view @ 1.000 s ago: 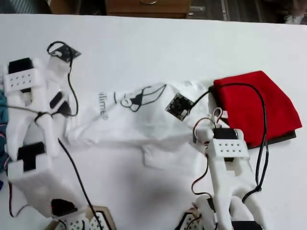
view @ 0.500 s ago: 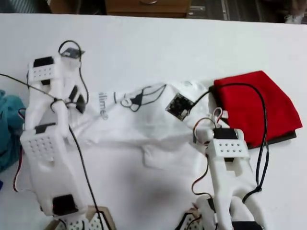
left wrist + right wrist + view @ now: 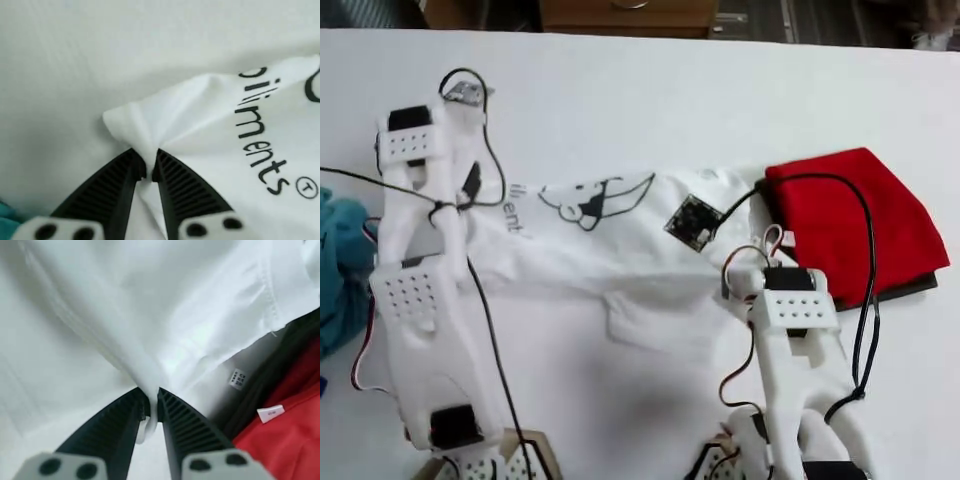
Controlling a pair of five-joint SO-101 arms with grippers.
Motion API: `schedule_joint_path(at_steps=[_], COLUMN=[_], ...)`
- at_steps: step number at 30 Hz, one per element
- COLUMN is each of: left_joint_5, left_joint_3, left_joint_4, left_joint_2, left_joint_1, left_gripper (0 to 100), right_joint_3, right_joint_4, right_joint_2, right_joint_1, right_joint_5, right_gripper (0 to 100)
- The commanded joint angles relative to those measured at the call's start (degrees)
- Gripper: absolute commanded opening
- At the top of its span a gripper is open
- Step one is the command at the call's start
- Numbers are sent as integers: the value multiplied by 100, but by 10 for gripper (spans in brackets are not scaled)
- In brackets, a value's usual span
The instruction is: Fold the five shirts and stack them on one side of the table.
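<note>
A white shirt (image 3: 620, 250) with a black print lies stretched across the table between both arms. My left gripper (image 3: 478, 202) is shut on a bunched fold at the shirt's left end; the left wrist view shows the black fingers of the gripper (image 3: 149, 167) pinching white cloth (image 3: 225, 115) beside the printed letters. My right gripper (image 3: 730, 262) is shut on the shirt's right end, next to the stack. In the right wrist view the gripper (image 3: 152, 405) clamps a ridge of white fabric (image 3: 175, 305). A folded red shirt (image 3: 850, 220) lies on a dark one (image 3: 912, 288) at the right.
A teal shirt (image 3: 335, 260) is crumpled at the table's left edge, its corner (image 3: 7, 212) also in the left wrist view. The red shirt (image 3: 295, 420) and dark shirt (image 3: 265, 385) lie close to the right gripper. Cables hang from both arms. Bare table lies beyond the shirt.
The left arm swung in from the left edge to the shirt's left end and drew it leftward; the print has shifted left and the cloth is tauter. The right arm has stayed still.
</note>
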State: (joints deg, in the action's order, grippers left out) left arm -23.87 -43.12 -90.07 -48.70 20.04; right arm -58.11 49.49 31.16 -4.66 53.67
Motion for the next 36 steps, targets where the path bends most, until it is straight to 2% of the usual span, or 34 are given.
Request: schedule_joint_path(at_steps=[1, 8, 15, 21, 23, 28, 30, 33, 36], left_joint_5=[-237, -545, -712, -703, -703, -615, -527, -501, -501], left_joint_3=[-330, -866, -892, -1262, -963, 453, 1156, 2079, 2826], left_joint_4=[-387, -1125, -1187, -1222, -1222, -1204, -1187, -985, -378], left_joint_2=[53, 202, 281, 976, 1292, 1908, 2048, 2127, 2136], left_joint_1=[-105, 26, 149, 185, 35, -492, -686, -853, -853], left_gripper=[27, 41, 236, 237, 237, 237, 237, 237, 237], right_joint_3=[53, -229, -782, -334, -35, 765, 870, 765, 765], right_joint_4=[-66, 40, 48, 48, 215, 1455, 1815, 2132, 2246], right_joint_2=[-22, -13, 22, 31, 40, 40, 40, 31, 40], right_joint_1=[-22, -145, -1033, -787, -708, -681, -637, -673, -541], right_joint_5=[18, -176, -229, -229, -229, -185, -185, -158, 413], right_gripper=[22, 22, 23, 23, 23, 33, 89, 226, 276])
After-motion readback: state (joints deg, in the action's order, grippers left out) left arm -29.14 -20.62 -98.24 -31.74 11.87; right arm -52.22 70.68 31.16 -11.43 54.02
